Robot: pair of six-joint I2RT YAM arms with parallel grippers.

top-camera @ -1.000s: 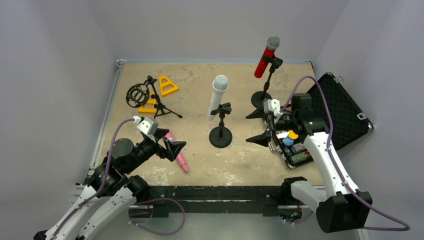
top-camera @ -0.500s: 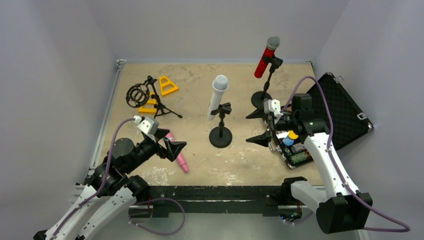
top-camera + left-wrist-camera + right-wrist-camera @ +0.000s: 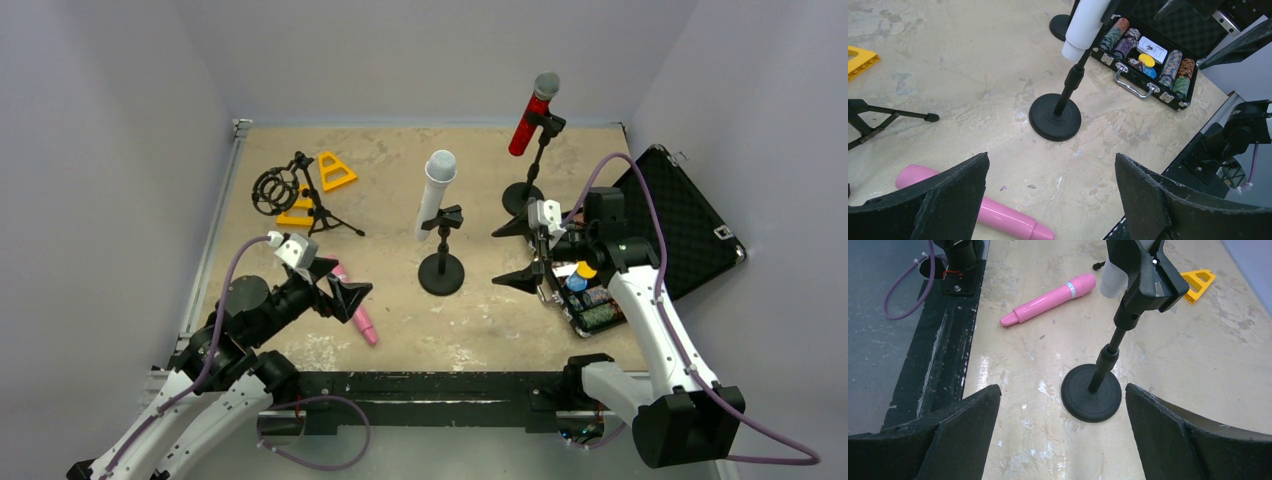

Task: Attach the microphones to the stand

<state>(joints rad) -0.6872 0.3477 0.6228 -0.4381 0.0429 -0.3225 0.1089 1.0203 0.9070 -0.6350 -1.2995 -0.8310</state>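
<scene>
The pink mic [image 3: 362, 322] is lying flat on the bench [image 3: 400, 160] toward the near-left corner. Its long axis is running obliquely from far-left to near-right, with the thicker end pointing away from the arms. The left gripper [image 3: 338, 285] is hovering well above its far half, jaws spread wide and holding nothing. In the left wrist view the mic is showing low and to the left, passing beneath one finger [image 3: 943, 200] rather than sitting centred in the gap. The line between the two fingers is running nearly along the mic's axis, not across it. The right gripper [image 3: 515, 253] is hanging well apart toward the right edge beside the open case [image 3: 690, 230], likewise wide open and empty, so the left arm is plainly the nearer. The white mic [image 3: 435, 195] is sitting clipped in the centre stand [image 3: 441, 272] and the red mic [image 3: 530, 115] in the far-right stand [image 3: 523, 195]. The tripod stand [image 3: 315, 205] near the far-left corner is carrying no mic. The coming grasp is probably calling for a wrist turn, a small sideways shift and a descent.
</scene>
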